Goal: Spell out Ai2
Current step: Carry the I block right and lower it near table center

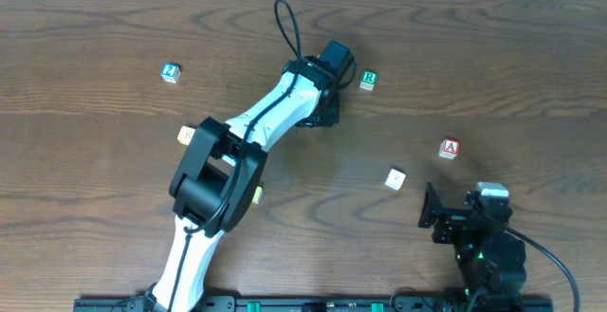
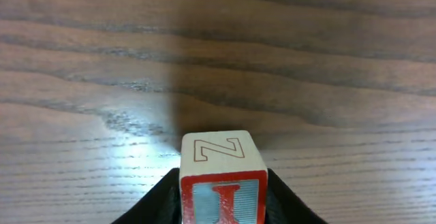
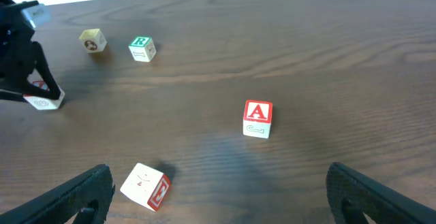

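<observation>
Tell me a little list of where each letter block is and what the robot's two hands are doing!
A block: sitting on the table, right side, red A showing
I block: between the left gripper's fingers, with a Z on its top face
2 block: far left, all by itself
R block: near the far edge, just right of the left arm
left gripper: opening around the I block
right gripper: open, holding nothing
Spelling: not lined up; the three letters are far apart
</observation>
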`<action>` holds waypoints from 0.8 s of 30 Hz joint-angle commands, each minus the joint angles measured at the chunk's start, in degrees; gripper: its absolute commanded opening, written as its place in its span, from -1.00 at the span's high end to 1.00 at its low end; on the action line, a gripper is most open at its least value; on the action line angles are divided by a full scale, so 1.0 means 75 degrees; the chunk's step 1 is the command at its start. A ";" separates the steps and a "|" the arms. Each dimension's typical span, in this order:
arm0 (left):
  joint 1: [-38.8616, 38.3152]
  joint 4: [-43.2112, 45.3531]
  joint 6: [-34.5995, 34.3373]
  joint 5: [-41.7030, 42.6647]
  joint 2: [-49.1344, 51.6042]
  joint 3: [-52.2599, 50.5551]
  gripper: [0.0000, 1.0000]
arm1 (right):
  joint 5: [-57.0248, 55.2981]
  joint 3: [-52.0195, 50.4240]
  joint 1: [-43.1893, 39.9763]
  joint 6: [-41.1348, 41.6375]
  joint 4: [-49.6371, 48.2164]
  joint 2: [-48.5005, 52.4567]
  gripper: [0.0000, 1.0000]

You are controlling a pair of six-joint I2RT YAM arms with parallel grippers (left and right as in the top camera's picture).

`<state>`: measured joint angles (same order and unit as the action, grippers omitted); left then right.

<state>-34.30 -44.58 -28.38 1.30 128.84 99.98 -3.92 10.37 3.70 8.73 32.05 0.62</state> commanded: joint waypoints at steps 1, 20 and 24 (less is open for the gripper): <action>-0.0032 -0.0032 0.0070 0.0032 0.0221 -0.0073 0.14 | -0.0076 -0.0020 -0.0055 0.0032 -0.0026 -0.0038 -0.98; 0.0035 -0.0082 0.0017 0.0032 0.0221 -0.0067 -0.01 | -0.0073 -0.0020 -0.0055 0.0032 -0.0020 -0.0038 -0.98; 0.0035 -0.0082 -0.0082 0.0029 0.0221 -0.0067 0.10 | -0.0015 -0.0020 -0.0055 0.0105 -0.0017 -0.0038 -0.98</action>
<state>-34.24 -44.86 -28.53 1.54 129.45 99.96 -3.90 10.37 3.70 8.75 32.05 0.62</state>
